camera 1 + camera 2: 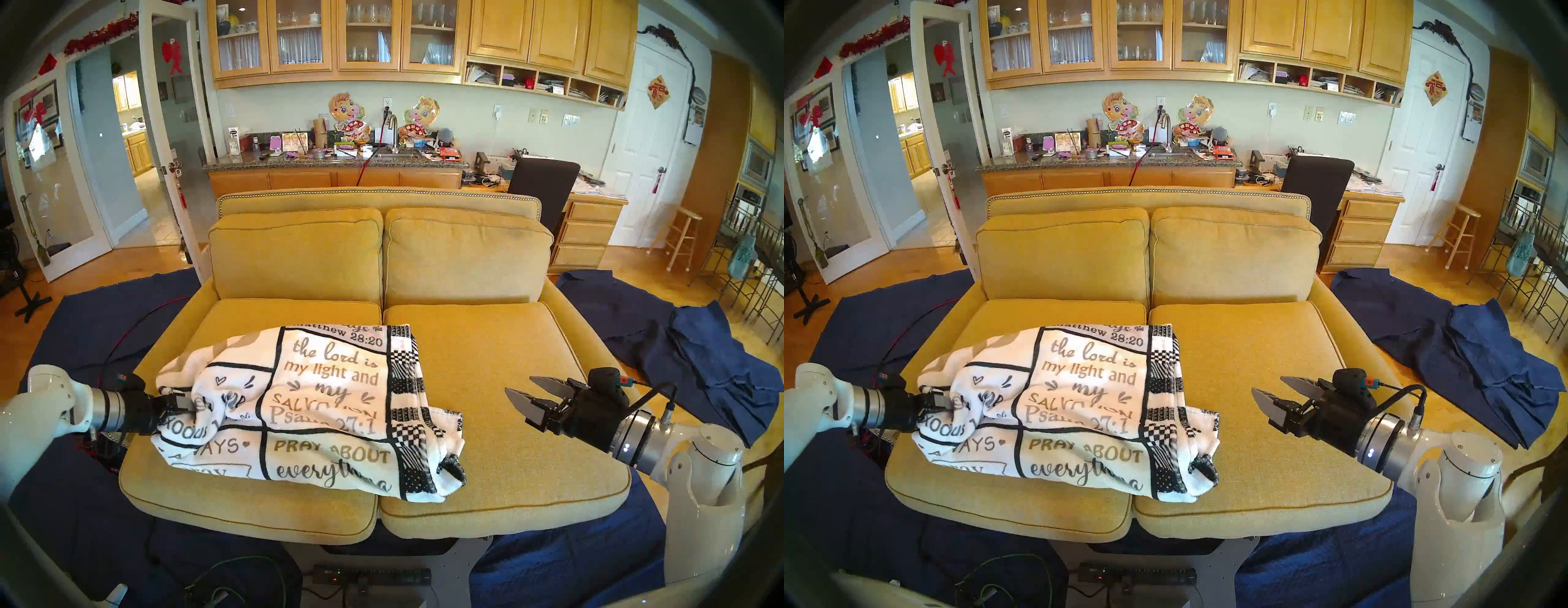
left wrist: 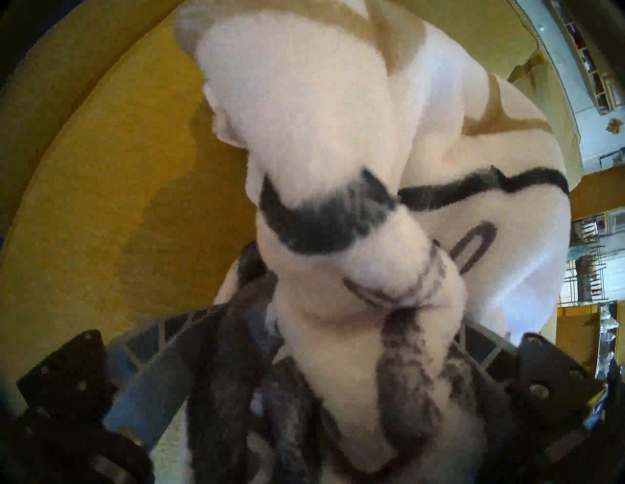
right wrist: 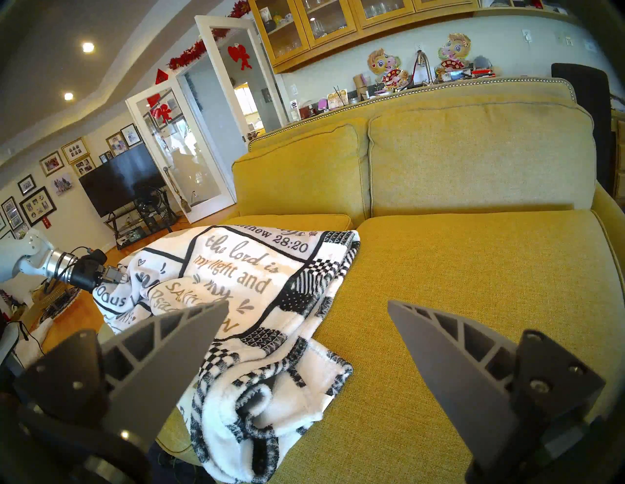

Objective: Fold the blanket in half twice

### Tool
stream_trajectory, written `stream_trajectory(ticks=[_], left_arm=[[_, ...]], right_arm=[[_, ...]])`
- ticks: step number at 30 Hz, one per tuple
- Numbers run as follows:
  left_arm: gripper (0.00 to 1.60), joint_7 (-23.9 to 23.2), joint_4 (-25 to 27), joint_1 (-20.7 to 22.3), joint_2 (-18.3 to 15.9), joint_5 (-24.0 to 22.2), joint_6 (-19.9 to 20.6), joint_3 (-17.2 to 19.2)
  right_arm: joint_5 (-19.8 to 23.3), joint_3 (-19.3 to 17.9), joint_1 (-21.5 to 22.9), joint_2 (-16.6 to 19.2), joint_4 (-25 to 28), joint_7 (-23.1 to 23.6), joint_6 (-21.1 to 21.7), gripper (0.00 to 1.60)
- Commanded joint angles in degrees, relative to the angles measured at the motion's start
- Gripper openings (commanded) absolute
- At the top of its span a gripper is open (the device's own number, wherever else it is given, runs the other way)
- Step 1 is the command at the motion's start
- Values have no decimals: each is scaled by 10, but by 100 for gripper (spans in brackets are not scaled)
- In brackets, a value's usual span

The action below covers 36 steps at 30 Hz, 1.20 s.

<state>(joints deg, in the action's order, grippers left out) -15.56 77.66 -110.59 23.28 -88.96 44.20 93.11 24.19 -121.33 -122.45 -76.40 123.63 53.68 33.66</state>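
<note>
Yellow sofa (image 1: 509, 424) in a kitchen-side room. The blanket (image 1: 305, 407) lies bunched on my side of the seat, mostly left cushion. My left gripper (image 1: 180, 405) — jaws bunched into its left edge, fleece between them. My right gripper (image 1: 524, 397) — jaws wide, holding nothing, over bare cushion. Navy cloths (image 1: 700, 361) on floor beyond.

Left hand (image 1: 186, 405) fingertips perhaps blanket-buried (image 1: 297, 403)

Home living room, yellow sofa (image 1: 424, 263), kitchen cabinets (image 1: 339, 38), counter sink (image 1: 396, 155), television (image 3: 125, 179), framed family photos (image 3: 35, 206)
</note>
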Motion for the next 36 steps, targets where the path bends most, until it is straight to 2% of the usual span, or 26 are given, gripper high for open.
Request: stream_trajectory(ticks=[1, 5, 12, 17, 21, 22, 28, 30, 33, 36], left_arm=[[160, -10, 4, 60, -4, 16, -21, -11], [160, -1, 5, 86, -4, 43, -28, -33], [160, 37, 20, 99, -1, 97, -59, -59], [160, 85, 44, 92, 12, 126, -89, -70], [160, 112, 52, 91, 25, 127, -91, -75], [160, 132, 54, 93, 34, 131, -97, -79], [160, 156, 46, 100, 57, 153, -122, -99], [160, 158, 34, 111, 66, 155, -119, -110], [160, 127, 1, 136, 68, 120, -71, -116], [160, 105, -19, 150, 65, 95, -39, -117]], right_arm=[[4, -2, 7, 0, 13, 1, -4, 160], [4, -2, 7, 0, 13, 1, -4, 160], [4, -2, 7, 0, 13, 1, -4, 160], [4, -2, 7, 0, 13, 1, -4, 160], [4, -3, 7, -1, 14, 1, -4, 160], [4, -3, 7, -1, 14, 1, -4, 160], [4, -3, 7, -1, 14, 1, -4, 160], [4, -3, 7, -1, 14, 1, -4, 160], [4, -3, 7, -1, 14, 1, -4, 160], [4, -2, 7, -1, 14, 1, -4, 160]])
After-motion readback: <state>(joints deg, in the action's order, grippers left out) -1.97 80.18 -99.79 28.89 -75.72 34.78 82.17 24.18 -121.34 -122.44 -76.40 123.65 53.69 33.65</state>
